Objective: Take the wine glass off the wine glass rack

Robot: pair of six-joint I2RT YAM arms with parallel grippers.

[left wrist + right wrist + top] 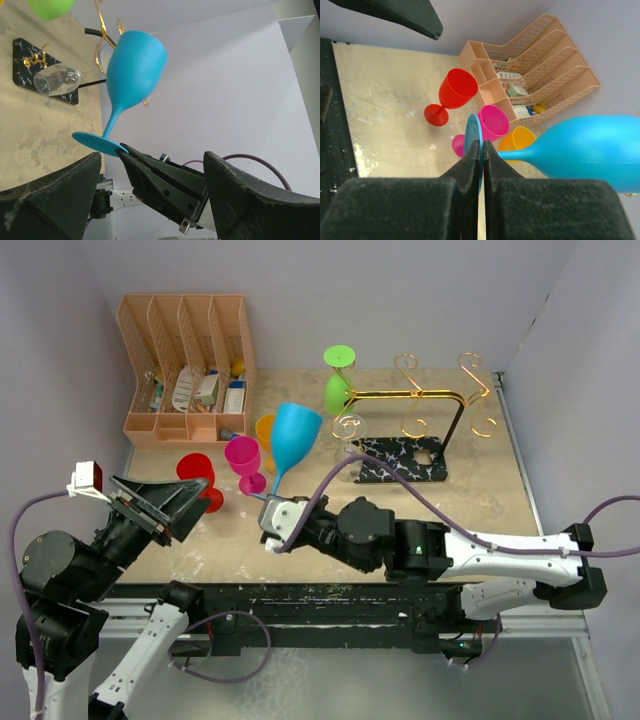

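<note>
The gold wire wine glass rack (432,394) stands on its black marbled base (400,460) at the back. A green glass (337,392) and a clear glass (349,429) hang on its left side; both also show in the left wrist view, green (50,7) and clear (57,80). My right gripper (271,508) is shut on the foot of a blue wine glass (295,435), held off the rack and tilted above the table. The foot sits edge-on between my right gripper's (481,146) fingers, with the bowl (590,150) to the right. My left gripper (190,508) is open and empty, left of the blue glass (135,60).
A red glass (197,480), a pink glass (244,460) and an orange glass (265,428) stand on the table left of the rack. An orange slotted file organiser (190,365) with small items is at the back left. White walls close in on both sides.
</note>
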